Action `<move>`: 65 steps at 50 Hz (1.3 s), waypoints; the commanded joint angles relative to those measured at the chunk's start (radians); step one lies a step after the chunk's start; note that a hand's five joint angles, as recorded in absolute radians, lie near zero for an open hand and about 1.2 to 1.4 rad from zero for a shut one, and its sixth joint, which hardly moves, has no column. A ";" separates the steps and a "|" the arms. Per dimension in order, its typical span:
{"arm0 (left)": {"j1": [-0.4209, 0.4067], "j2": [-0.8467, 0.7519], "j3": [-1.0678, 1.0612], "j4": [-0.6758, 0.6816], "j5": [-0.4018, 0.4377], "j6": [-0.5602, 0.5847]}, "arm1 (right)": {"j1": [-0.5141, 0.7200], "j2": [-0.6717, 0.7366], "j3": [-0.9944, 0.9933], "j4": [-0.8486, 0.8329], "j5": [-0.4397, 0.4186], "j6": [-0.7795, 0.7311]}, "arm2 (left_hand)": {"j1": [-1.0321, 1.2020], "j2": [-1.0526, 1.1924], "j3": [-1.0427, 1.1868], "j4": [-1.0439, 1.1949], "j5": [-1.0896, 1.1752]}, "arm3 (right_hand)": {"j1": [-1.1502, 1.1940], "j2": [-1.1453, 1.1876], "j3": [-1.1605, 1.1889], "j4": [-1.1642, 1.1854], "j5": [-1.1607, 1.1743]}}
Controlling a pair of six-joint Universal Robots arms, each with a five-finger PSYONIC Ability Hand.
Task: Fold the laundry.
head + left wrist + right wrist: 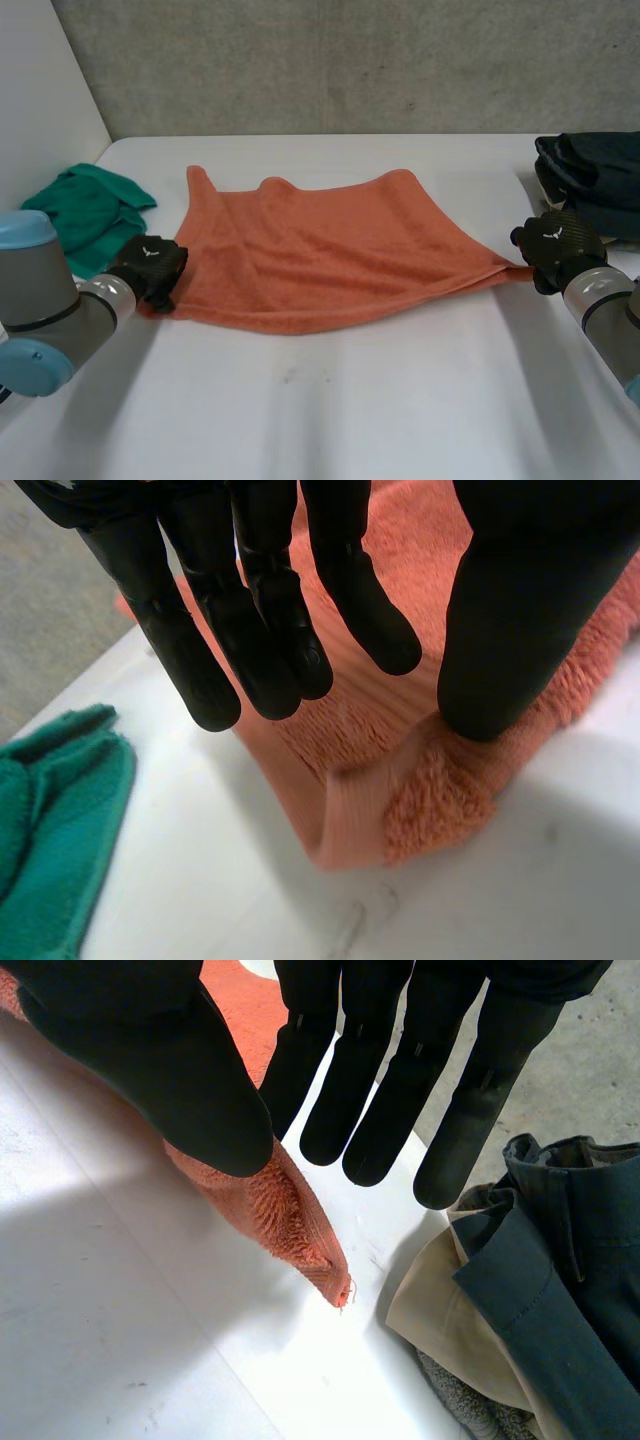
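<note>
An orange towel (310,250) lies spread on the white table (330,410), its near edge running between my two hands. My left hand (150,268) is at the towel's near left corner. In the left wrist view that corner (440,800) is bunched and curled up under the thumb (520,630), with the fingers (270,630) straight just behind it. My right hand (555,245) holds the near right corner, which is drawn out to a point. In the right wrist view the corner (280,1215) comes out from under the thumb (150,1070), pinched against the fingers.
A crumpled green cloth (90,210) lies on the table behind my left hand, also seen beside the fingers (50,830). A pile of dark and beige clothes (595,180) sits close behind my right hand (560,1260). A grey wall backs the table.
</note>
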 commanded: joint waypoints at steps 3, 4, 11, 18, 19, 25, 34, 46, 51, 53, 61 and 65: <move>0.004 0.194 -0.092 -0.038 0.001 -0.036 | 0.000 -0.001 -0.002 0.000 0.000 0.002 | 0.208 0.202 0.206 0.201 0.584 | 0.297 0.220 0.201 0.195 0.253; 0.004 0.209 -0.102 -0.038 0.004 -0.040 | 0.000 -0.001 -0.002 0.000 0.000 0.002 | 0.208 0.202 0.206 0.201 0.584 | 0.297 0.220 0.201 0.195 0.253; 0.006 0.271 -0.198 -0.043 0.010 -0.030 | 0.003 -0.001 0.000 0.000 0.000 0.002 | -0.567 -0.573 -0.569 -0.574 -0.191 | 0.297 0.220 0.201 0.195 0.253; 0.038 0.248 -0.216 -0.044 0.013 -0.027 | 0.006 0.000 0.002 0.001 0.000 0.000 | -0.631 -0.637 -0.634 -0.639 -0.255 | 0.297 0.220 0.201 0.195 0.253; 0.041 0.230 -0.215 -0.044 0.013 -0.026 | 0.006 0.000 0.003 0.001 0.000 0.000 | -0.631 -0.637 -0.634 -0.639 -0.255 | 0.297 0.220 0.201 0.195 0.253; 0.044 0.162 -0.199 -0.037 0.015 -0.024 | 0.006 0.000 0.003 0.001 0.000 0.000 | -0.614 -0.620 -0.616 -0.621 -0.238 | 0.297 0.220 0.201 0.195 0.253; 0.041 0.098 -0.156 -0.032 0.015 -0.024 | 0.006 0.000 0.005 0.000 0.000 -0.002 | -0.561 -0.567 -0.563 -0.568 -0.185 | 0.297 0.220 0.201 0.195 0.253; 0.037 0.056 -0.080 0.003 0.009 -0.024 | 0.006 0.000 0.005 0.000 0.000 -0.014 | -0.347 -0.353 -0.349 -0.354 0.029 | 0.297 0.220 0.201 0.195 0.253; 0.030 0.016 -0.041 0.019 0.004 -0.024 | 0.006 0.000 0.006 0.000 0.000 -0.017 | -0.250 -0.256 -0.252 -0.258 0.126 | 0.297 0.220 0.201 0.195 0.253; 0.029 0.010 -0.031 0.019 0.002 -0.024 | 0.004 0.000 0.006 -0.002 0.001 -0.017 | -0.194 -0.200 -0.196 -0.202 0.182 | 0.297 0.220 0.201 0.195 0.253; 0.023 0.008 -0.018 0.003 0.004 -0.026 | 0.003 0.000 0.006 0.000 0.001 -0.017 | 0.208 0.202 0.206 0.201 0.584 | 0.297 0.220 0.201 0.195 0.253; 0.015 0.039 -0.046 -0.006 0.003 -0.026 | 0.003 0.000 0.006 0.000 0.001 -0.017 | 0.031 0.025 0.029 0.024 0.407 | 0.297 0.220 0.201 0.195 0.253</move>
